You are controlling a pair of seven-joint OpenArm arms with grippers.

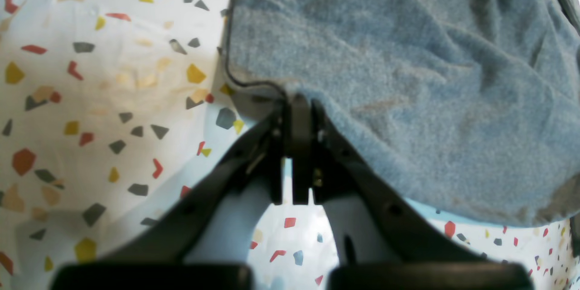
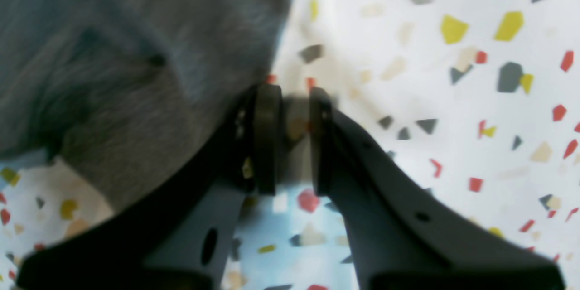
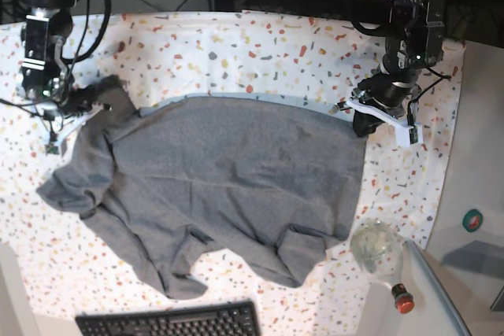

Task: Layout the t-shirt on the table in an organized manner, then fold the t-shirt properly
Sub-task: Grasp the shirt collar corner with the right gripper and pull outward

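Note:
The grey t-shirt (image 3: 228, 171) lies spread and creased across the table (image 3: 260, 53), sleeves toward the near edge. My left gripper (image 1: 297, 99) is shut on a hem corner of the t-shirt (image 1: 408, 63); in the base view the left gripper (image 3: 361, 125) is at the shirt's right corner. My right gripper (image 2: 294, 99) stands at the edge of the t-shirt (image 2: 113, 77), jaws narrowly apart with a blurred grey patch between them; whether that is cloth is unclear. In the base view the right gripper (image 3: 88, 106) is at the shirt's left corner.
A black keyboard (image 3: 169, 322) lies at the near edge below the shirt. A clear red-capped bottle (image 3: 402, 298) sits at the near right. Cables and equipment line the far side.

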